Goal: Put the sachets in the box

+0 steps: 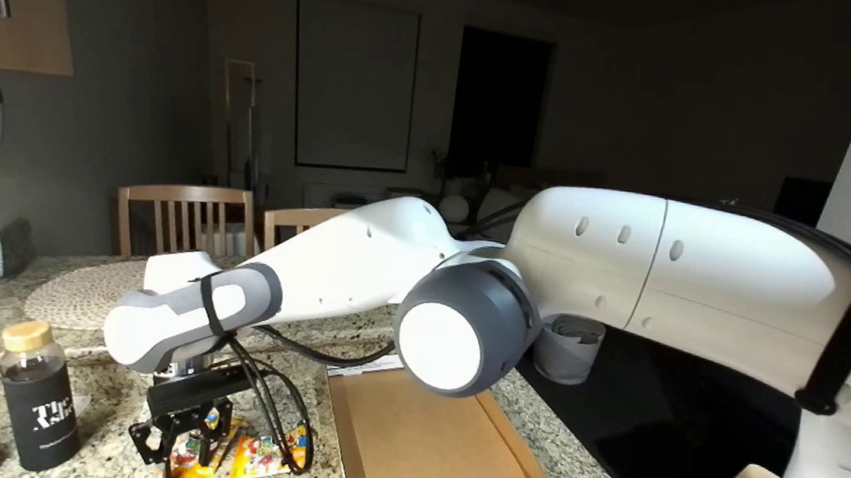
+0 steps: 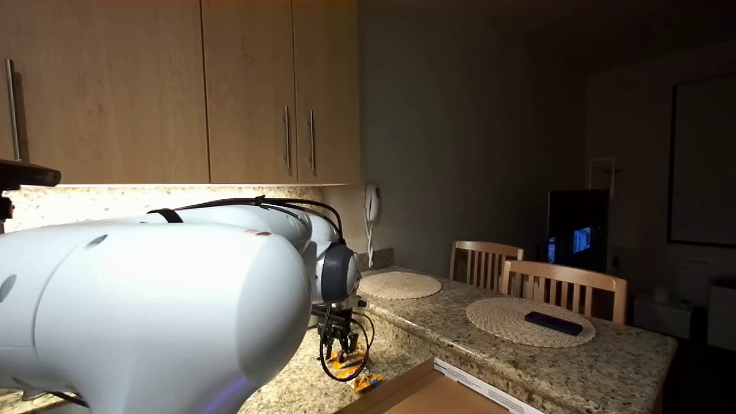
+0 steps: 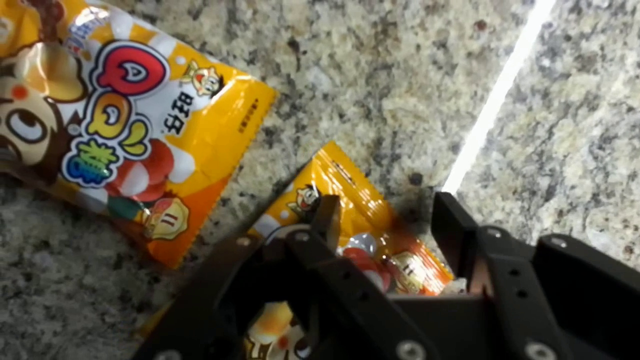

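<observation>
Poised with pincer (image 3: 389,215) spread wide over one sachet (image 3: 380,247), cannot tell if touching | just beside, flat on tabletop (image 1: 578,441), second sachet (image 3: 125,125) | next, toward the right edge in an exterior view, box (image 1: 414,441), apart from both sachets | opposite way, toward the left edge, bottle (image 1: 41,421)
</observation>
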`<action>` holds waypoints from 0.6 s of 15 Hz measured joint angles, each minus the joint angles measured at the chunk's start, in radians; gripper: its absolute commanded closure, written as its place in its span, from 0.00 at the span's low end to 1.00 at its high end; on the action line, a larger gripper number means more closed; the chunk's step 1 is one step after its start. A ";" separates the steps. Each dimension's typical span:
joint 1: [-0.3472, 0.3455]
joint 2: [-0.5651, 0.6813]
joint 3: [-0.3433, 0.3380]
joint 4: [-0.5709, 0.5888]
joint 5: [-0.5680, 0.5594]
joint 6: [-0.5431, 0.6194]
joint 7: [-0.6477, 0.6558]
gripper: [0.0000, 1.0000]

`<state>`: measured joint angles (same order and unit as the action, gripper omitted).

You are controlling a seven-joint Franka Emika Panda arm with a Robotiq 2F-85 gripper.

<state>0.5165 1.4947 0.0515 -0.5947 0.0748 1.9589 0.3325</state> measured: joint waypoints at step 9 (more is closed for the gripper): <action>-0.008 -0.002 0.016 0.002 0.001 -0.123 0.001 0.95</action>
<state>0.5089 1.4931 0.0670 -0.5929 0.0757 1.8362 0.3331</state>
